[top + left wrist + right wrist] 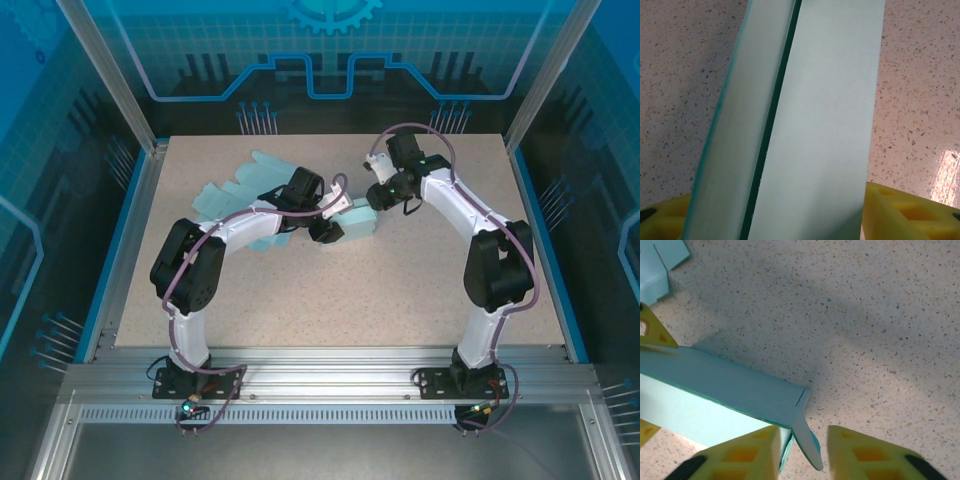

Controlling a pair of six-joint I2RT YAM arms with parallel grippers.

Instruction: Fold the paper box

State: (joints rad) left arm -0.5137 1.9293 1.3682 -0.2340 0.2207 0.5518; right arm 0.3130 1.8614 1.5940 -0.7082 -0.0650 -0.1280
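The pale teal paper box (356, 218) lies mid-table between both arms. My left gripper (326, 226) is shut on it: in the left wrist view the box's panels (825, 125) run up from between the yellow fingers (912, 210), which touch it on both sides. My right gripper (380, 195) is at the box's far right end. In the right wrist view its yellow fingers (875, 455) stand open around a small end flap (807, 440) of the box (725, 385); the left finger is against the box edge, and the right finger is apart from the flap.
Several flat teal paper sheets (232, 182) lie at the back left behind the left arm; a corner of one shows in the right wrist view (657, 270). Bare speckled tabletop (330, 300) spreads in front. Frame posts and blue walls ring the table.
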